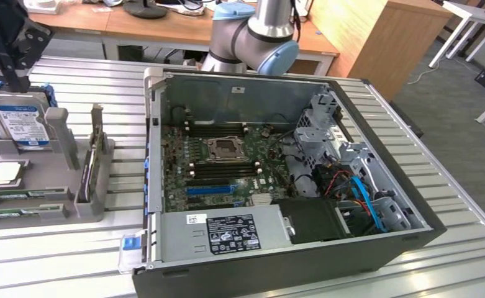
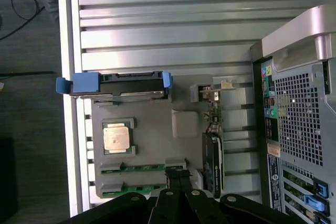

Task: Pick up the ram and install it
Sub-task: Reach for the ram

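Wrist view: fingers clenched together, near green ram in grey tray; hard drive label unreadable.

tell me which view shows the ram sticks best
Wrist view: both ram sticks lie plainly in the gray holder, near the fingers. The exterior view shows them obliquely, at its far left.
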Robot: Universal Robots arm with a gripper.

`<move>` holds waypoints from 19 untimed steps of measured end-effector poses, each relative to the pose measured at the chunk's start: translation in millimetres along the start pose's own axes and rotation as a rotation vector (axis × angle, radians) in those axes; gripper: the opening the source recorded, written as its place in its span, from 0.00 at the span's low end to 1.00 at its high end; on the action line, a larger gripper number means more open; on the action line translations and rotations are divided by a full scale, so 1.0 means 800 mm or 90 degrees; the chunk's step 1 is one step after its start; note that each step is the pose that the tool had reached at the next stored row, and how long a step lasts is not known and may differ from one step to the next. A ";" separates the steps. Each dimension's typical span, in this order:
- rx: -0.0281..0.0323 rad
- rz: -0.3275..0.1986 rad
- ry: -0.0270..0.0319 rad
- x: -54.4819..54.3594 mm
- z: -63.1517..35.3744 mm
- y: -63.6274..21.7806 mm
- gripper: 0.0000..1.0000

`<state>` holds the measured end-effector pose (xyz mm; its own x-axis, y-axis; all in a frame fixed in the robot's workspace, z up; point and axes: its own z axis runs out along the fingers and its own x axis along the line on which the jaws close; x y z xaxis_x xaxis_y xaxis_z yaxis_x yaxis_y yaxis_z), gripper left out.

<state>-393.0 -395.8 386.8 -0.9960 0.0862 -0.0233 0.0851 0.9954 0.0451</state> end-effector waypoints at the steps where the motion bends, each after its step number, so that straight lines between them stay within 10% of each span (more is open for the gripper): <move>1: 0.0000 0.000 0.0000 0.002 0.000 0.000 0.10; 19: 0.0001 0.001 0.0000 0.029 0.001 -0.002 0.10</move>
<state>-416.6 -395.6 385.3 -0.9959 0.0877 -0.0232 0.0866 0.9952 0.0450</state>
